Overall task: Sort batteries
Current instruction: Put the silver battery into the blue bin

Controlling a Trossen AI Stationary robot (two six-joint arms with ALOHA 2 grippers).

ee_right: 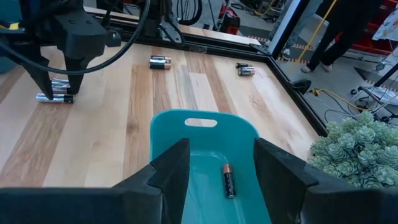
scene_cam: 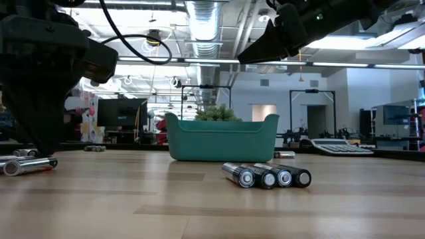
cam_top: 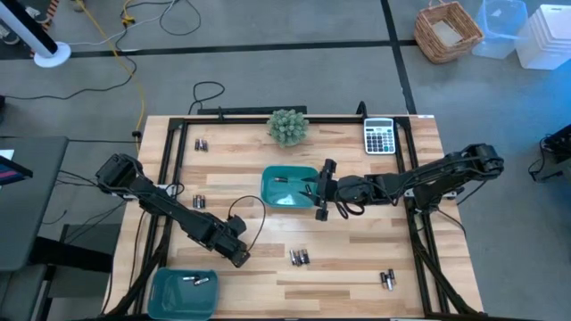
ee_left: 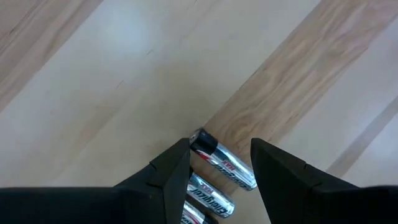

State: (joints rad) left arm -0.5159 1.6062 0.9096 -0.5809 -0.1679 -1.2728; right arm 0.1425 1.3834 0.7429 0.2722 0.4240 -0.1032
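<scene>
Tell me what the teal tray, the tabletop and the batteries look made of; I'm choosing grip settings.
Teal tray: seemingly moulded plastic, smooth, slightly glossy, with a cut-out handle slot. Table: light wood planks, visible grain and seams, satin finish. Batteries: probably metal cells, dark wrap with shiny silvery ends; those near the left gripper show glossy printed labels.

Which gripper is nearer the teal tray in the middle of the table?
Right. The right gripper hangs open over the middle tray's edge; the left gripper is off toward the front, open around batteries.
</scene>
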